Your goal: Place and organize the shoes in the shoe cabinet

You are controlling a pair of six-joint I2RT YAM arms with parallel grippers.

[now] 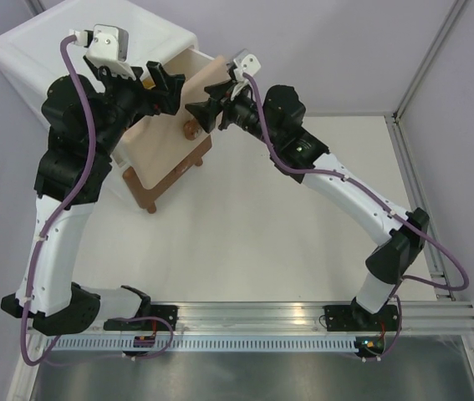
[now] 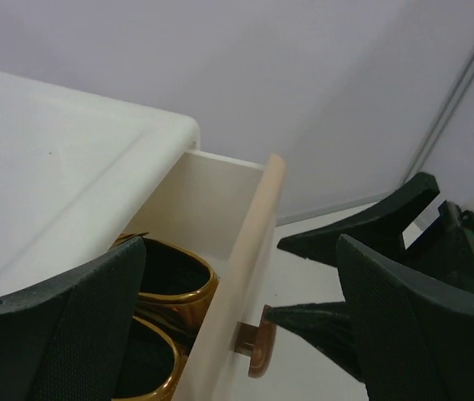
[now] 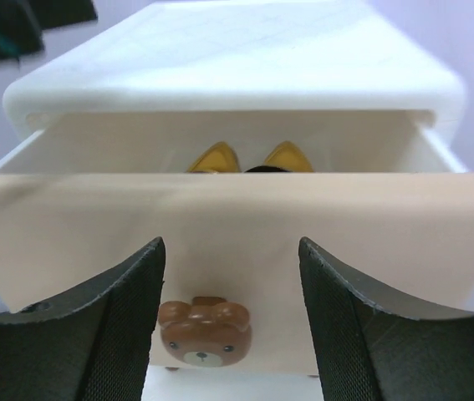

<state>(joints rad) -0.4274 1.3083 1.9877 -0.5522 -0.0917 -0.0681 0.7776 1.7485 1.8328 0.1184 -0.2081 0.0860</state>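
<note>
2 gold shoes [image 2: 168, 286] sit side by side inside the beige drawer [image 3: 237, 217] of the shoe cabinet [image 1: 61, 42]. The drawer is pulled well out, so the pair is exposed from above. The right wrist view shows only their 2 raised backs over the drawer front. The purple pair isn't visible in any view, so I can't say where it is. The cabinet's brown footed base [image 1: 149, 194] shows under the beige drawer.

My read on why: the gold pair is loaded and the drawer is open, so the step in hand looks like one on this drawer. Facing the drawer front square-on is the right gripper [image 3: 230, 251], fingers spread and empty, 1 on either side of the bear knob [image 3: 203, 332], not touching it. That pose suits a push on the front, a pinch on the knob or a release of it; can't tell which.

Above the open drawer, near its front edge, hangs the left gripper [image 2: 241, 251], fingers spread wide, holding nothing. The shoes lie below it, partly hidden by its left finger in the wrist view, with no contact. It's moving over the open drawer.

Relative to the right gripper, the shoes are inside the drawer, with the front panel between them.

Risks: the left gripper is moving over the drawer's path near the cabinet top, so check clearance first. An off-centre push could skew the drawer.
</note>
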